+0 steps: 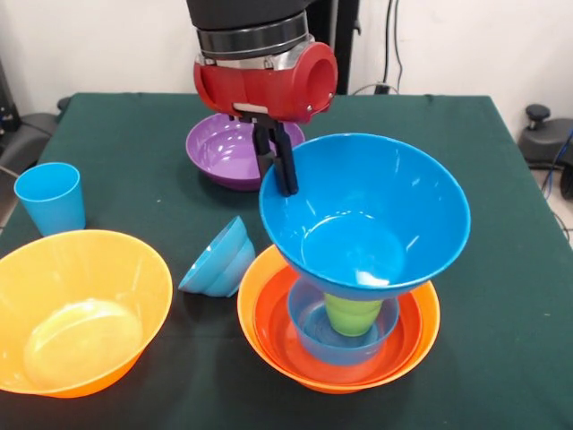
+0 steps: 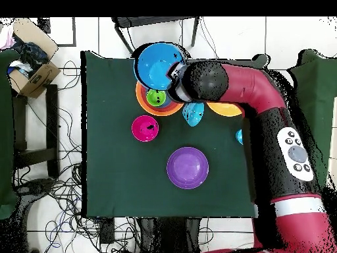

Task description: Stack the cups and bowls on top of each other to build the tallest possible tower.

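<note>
Pincer [image 1: 280, 170] grips one big blue bowl [image 1: 367, 215].

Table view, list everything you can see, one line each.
Big blue bowl: one, tilted in the air above the stack.
Green cup: one, lime, in the small blue bowl.
Red-orange bowl: one, nested in an orange bowl, under them.
Second orange bowl: one, front left.
Tipped blue bowl: one, on its side, middle.
Blue cup: one, left edge.
Purple bowl: one, far side.
Pink bowl: one, overhead only.
Box: one, cardboard, off-table.
Arm: red and black; jaws pinch the big blue bowl's rim.
</note>
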